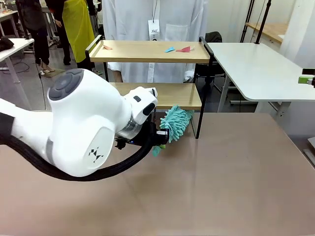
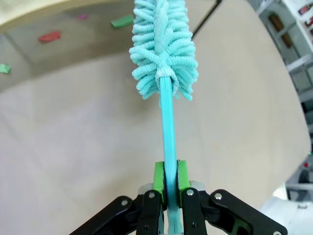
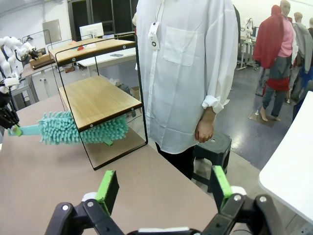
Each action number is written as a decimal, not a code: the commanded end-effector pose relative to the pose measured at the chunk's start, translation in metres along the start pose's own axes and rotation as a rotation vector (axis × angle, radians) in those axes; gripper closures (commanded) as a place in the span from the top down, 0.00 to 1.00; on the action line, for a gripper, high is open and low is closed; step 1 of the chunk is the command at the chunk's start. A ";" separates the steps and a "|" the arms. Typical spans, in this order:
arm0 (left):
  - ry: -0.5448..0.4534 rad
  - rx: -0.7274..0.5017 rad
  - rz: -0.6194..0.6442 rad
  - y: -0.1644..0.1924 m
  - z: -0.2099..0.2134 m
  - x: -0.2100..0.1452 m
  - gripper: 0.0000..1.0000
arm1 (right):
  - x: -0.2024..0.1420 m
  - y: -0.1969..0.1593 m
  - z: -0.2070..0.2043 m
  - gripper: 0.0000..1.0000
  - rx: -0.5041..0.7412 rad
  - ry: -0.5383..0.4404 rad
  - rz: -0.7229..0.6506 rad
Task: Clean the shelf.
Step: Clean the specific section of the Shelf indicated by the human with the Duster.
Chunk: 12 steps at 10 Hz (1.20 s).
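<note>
Across the counter [image 1: 221, 162], at its far edge, the shelf [image 1: 147, 51] stands in front of a person in a white shirt [image 1: 133, 19]. My left claw [image 2: 166, 178] is clamped tight on the handle of a teal duster [image 2: 164, 44], whose fluffy head pokes under the lower board near the right-hand legs. 2 paper scraps [image 1: 183, 49] lie together on the top board, with 1 more at its left end. My right claw [image 3: 164, 188] hangs wide apart, gripping nothing.
</note>
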<state>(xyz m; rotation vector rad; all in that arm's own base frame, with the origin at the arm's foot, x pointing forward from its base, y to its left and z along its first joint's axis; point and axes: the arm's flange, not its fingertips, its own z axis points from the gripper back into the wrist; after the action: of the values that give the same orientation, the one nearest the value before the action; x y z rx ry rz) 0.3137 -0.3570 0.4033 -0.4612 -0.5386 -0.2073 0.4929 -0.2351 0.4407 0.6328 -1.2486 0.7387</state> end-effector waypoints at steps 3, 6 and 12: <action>-0.123 0.042 0.071 -0.023 -0.051 0.023 0.13 | 0.004 0.001 -0.001 1.00 -0.001 0.000 0.005; -0.078 -0.013 0.091 -0.033 -0.080 0.023 0.13 | 0.004 0.001 -0.001 1.00 -0.001 0.000 0.005; 0.008 -0.005 0.111 -0.046 -0.121 0.004 0.13 | 0.004 0.001 -0.001 1.00 -0.001 0.000 0.005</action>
<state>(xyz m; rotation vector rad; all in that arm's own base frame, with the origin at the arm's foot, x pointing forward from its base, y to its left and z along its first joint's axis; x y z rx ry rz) 0.3473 -0.3815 0.3587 -0.5147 -0.4928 -0.1123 0.4929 -0.2350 0.4407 0.6329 -1.2485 0.7388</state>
